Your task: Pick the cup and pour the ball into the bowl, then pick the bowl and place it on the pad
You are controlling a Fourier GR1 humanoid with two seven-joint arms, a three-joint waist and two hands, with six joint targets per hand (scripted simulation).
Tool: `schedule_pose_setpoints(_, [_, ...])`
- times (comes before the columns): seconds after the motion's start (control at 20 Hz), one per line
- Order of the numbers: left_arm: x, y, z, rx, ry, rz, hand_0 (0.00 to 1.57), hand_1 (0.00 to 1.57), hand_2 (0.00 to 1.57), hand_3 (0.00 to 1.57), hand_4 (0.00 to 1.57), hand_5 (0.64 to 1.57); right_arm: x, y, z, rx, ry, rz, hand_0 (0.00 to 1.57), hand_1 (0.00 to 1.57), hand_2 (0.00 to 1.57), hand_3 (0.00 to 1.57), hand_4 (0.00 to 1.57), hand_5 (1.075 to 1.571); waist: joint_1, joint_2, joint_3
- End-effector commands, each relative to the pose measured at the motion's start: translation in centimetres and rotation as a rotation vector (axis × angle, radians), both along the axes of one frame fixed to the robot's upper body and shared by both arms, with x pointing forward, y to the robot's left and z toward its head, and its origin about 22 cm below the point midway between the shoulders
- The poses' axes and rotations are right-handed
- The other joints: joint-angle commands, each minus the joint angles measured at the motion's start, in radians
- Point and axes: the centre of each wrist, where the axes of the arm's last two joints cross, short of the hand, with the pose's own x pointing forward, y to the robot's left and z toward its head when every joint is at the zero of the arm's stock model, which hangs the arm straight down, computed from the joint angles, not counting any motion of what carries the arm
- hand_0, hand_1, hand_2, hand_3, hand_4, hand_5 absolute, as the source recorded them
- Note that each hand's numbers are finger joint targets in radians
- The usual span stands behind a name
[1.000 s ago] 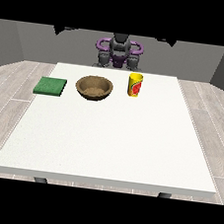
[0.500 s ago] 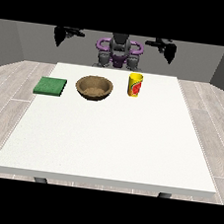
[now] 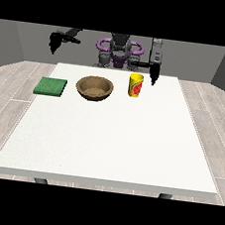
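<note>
A black hand (image 3: pixel 54 41) at the view's left hangs raised beyond the table's (image 3: pixel 111 139) far left corner, its fingers too small to read. On the table, along the far edge, sit a green pad (image 3: pixel 50 86) near the left edge, a brown wooden bowl (image 3: pixel 94 88) beside it, then a yellow cup (image 3: pixel 135 84) with a red label. The hand at the view's right (image 3: pixel 153 78) points down just beside the cup, apart from it; whether its fingers are spread cannot be told. The ball is not visible, presumably inside the cup. The cup looks light, stiff and smooth-sided, likely best grasped around its middle and kept upright until over the bowl.
</note>
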Motion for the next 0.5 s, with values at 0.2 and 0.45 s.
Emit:
schedule_pose_setpoints(0.2, [1.7, -0.4, -4.3, -0.004, -0.024, 0.024, 0.0, 0.0, 0.0, 0.0, 0.0, 1.518, 0.8, -1.0, -0.5, 0.019, -0.041, 0.018, 0.0, 0.0, 0.0, 0.0, 0.0, 1.57, -0.017, 0.07, 0.0])
schedule_pose_setpoints(0.45, [2.1, -0.6, -6.3, 0.039, 0.01, 0.046, 0.0, 0.0, 0.0, 0.0, 0.0, 1.52, 0.6, -1.5, -1.7, 0.0, -0.015, 0.012, 0.0, 0.0, 0.0, 0.0, 0.0, 1.571, -0.021, 0.041, 0.0])
